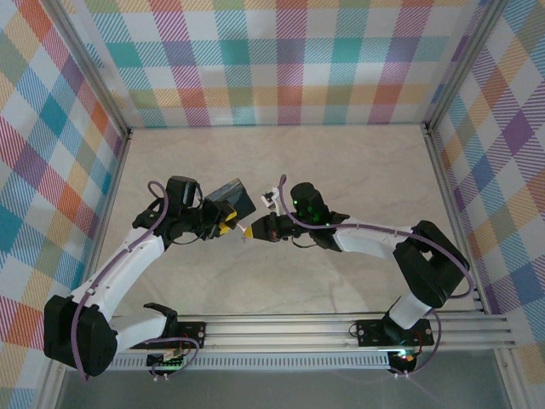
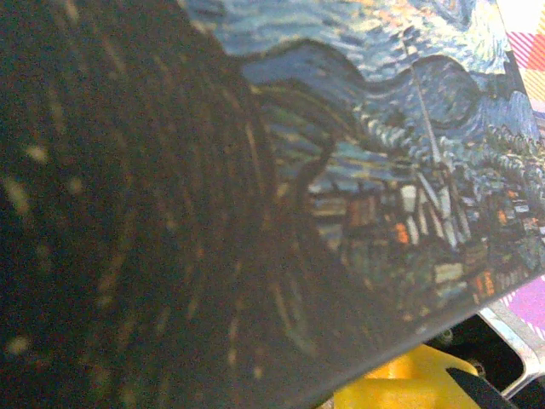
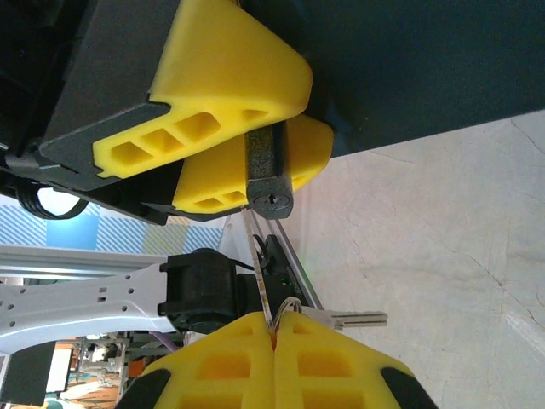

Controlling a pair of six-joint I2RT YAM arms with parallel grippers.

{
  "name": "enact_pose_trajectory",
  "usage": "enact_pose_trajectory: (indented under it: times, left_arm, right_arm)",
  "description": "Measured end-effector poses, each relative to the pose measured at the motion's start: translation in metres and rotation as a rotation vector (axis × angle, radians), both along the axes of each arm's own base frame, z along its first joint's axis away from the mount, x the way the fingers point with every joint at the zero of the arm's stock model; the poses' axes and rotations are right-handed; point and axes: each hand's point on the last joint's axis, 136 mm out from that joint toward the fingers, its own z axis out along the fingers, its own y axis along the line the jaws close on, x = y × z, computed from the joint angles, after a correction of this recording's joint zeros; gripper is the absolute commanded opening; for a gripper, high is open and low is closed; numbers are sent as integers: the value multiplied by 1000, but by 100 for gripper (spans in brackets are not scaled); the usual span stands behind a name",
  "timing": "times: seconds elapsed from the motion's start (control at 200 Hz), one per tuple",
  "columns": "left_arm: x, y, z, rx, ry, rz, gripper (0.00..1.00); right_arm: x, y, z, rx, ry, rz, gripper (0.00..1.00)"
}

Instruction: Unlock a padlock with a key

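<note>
above the pale desk [image 1: 358, 170], near its middle, the top camera shows a printed box held tilted. the left fingers [image 1: 224, 227] pinch the padlock at its edge nearest the arm bases. the right fingers [image 1: 250, 231] sit just beside the box's near corner, almost tip to tip with the left ones, and are pressed together. the key shows as a thin pale line between the two grippers. plaid walls [image 1: 281, 60] stand well behind the padlock. from the left wrist, the box [image 2: 358, 170] sits very close to the lens, its swirly night-sky print of blue, pale specks and small lit houses running across the face. one yellow finger pokes out under the box's lower edge, with a bit of metal rail [image 2: 511, 336] beyond it. from the right wrist, the box's dark blue side [image 3: 426, 68] lies along the top, with bare desk beyond it. the two yellow left fingers clamp the small dark padlock at the box's edge, its slotted end face turned toward the camera. below the padlock, the right fingers are pressed together on a wire ring [image 3: 289, 307] and on the key [image 3: 258, 264]. the key is a thin blade rising from between them to the rim of the padlock's end. whether its tip is in the slot cannot be told. a second silver key [image 3: 358, 320] sticks out sideways from the ring, apart from the padlock.
</note>
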Motion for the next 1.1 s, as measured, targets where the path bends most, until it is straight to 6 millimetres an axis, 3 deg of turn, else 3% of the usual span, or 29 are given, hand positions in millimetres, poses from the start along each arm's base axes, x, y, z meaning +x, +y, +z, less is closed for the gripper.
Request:
enact_pose_trajectory:
  times: [1.1]
  left_arm:
    - [0, 2, 1, -16, -11, 23, 0]
  right_arm:
    - [6, 3, -6, 9, 24, -8, 0]
